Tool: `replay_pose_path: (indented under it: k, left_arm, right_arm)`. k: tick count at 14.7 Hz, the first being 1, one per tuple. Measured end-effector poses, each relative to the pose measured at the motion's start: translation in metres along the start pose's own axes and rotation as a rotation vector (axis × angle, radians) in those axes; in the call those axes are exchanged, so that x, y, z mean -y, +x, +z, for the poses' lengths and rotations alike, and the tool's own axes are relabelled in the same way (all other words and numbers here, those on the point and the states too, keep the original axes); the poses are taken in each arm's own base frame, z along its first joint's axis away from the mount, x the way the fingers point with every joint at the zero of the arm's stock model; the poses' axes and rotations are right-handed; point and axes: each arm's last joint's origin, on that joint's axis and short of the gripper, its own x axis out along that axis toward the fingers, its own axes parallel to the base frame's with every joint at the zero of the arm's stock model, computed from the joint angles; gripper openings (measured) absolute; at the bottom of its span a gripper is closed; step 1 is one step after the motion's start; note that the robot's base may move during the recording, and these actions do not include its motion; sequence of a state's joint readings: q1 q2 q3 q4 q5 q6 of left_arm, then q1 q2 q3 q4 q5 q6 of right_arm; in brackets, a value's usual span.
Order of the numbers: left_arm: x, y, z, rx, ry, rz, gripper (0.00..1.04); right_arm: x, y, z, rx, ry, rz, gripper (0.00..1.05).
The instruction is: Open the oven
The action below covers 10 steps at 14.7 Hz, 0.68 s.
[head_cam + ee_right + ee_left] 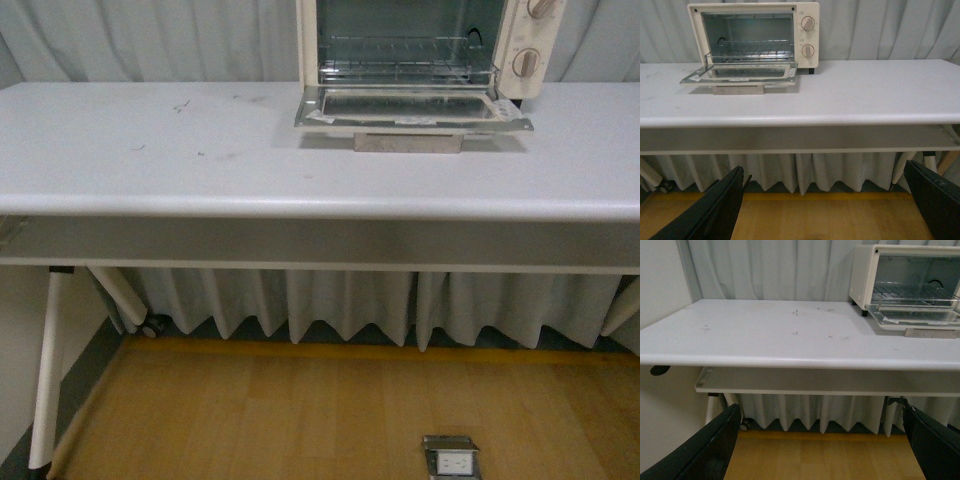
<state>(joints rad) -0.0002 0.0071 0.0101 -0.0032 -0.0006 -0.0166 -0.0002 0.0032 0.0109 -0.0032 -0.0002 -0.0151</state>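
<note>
The cream-white oven (pixel 520 30) stands at the back right of the white table (pixel 200 150). Its glass door (pixel 410 108) lies dropped flat, the beige bar handle (pixel 408 142) at its front edge. A wire rack (pixel 400 55) shows inside and two round knobs (pixel 526 62) sit at the right. The oven (pixel 865 275) and the oven (pixel 805 35) also show in both wrist views, door down. My left gripper (pixel 822 445) and right gripper (pixel 825 205) hang open below and in front of the table edge, far from the oven, nothing between their fingers. Neither arm appears in the front view.
Grey curtains (pixel 150 40) hang behind the table and a pleated skirt (pixel 350 305) below it. White table legs (pixel 45 370) stand at the left. A floor power socket (pixel 450 460) sits in the wooden floor.
</note>
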Motion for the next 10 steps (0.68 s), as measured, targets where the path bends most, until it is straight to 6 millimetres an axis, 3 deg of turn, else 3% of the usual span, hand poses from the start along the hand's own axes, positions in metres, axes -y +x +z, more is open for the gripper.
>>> replay_pose_path:
  k: [10]
  left_arm:
    - [0.0,0.0,0.0,0.0,0.002,0.0,0.98]
  right_arm:
    - [0.0,0.0,-0.0001,-0.001,0.001,0.0,0.98]
